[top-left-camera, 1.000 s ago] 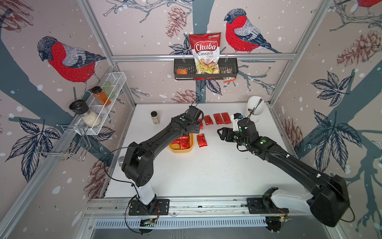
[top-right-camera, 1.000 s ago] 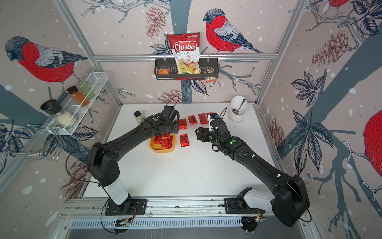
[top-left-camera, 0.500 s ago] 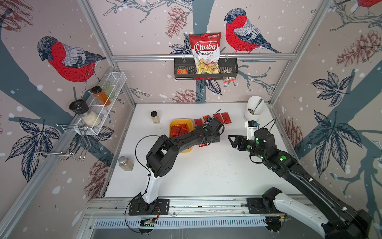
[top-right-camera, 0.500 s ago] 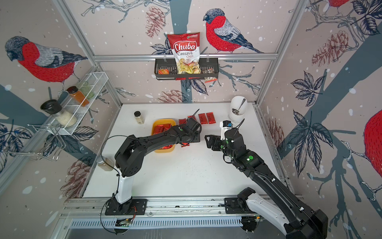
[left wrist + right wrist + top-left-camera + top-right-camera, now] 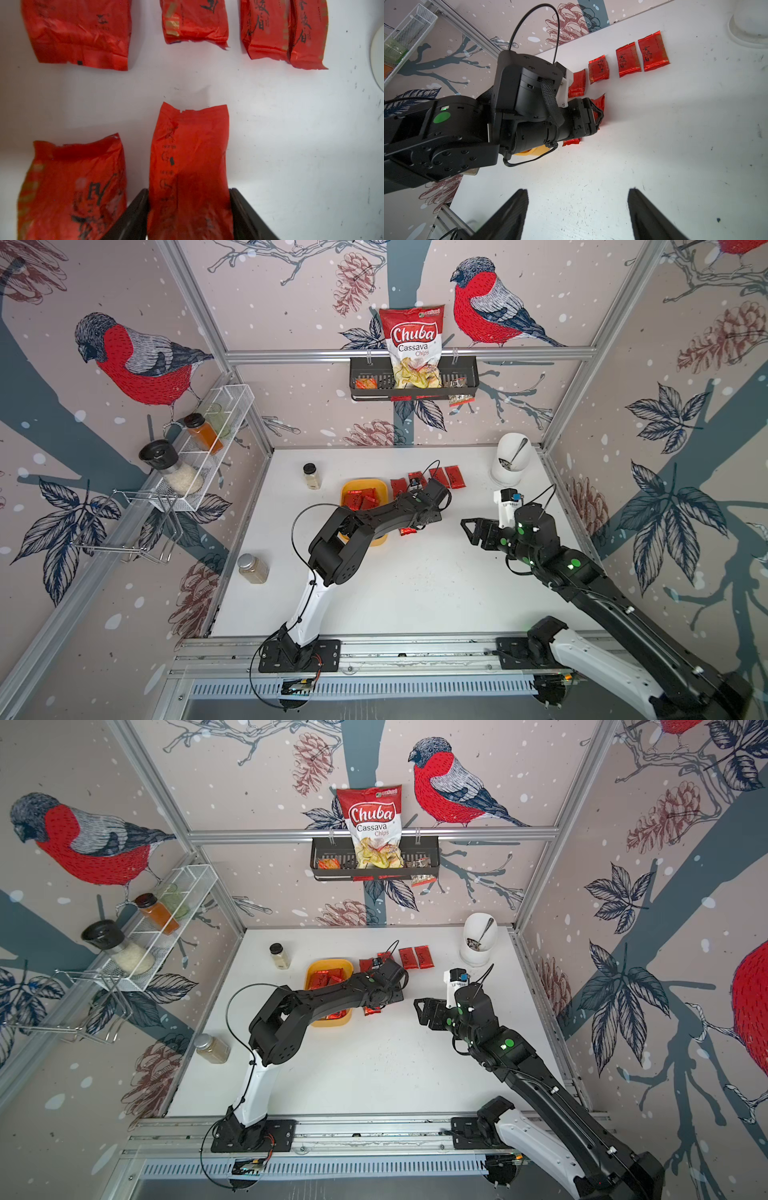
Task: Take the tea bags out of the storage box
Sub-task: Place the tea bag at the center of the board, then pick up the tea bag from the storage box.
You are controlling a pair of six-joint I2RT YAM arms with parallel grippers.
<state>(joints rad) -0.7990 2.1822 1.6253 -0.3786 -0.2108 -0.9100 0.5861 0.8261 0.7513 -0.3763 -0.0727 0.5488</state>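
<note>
Tea bag [image 5: 189, 158], crinkled red foil, between left hand's open jaws; right hand [image 5: 578, 192] agape, empty.

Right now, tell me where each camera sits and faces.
Top views: high in front, looking down on the table and both arms.
Left wrist: on the left arm, facing down past the left gripper, a tea bag between its jaws.
Right wrist: on the right arm, facing the left arm past the open right gripper.
Shared: both wrist views show the row of tea bags.
</note>
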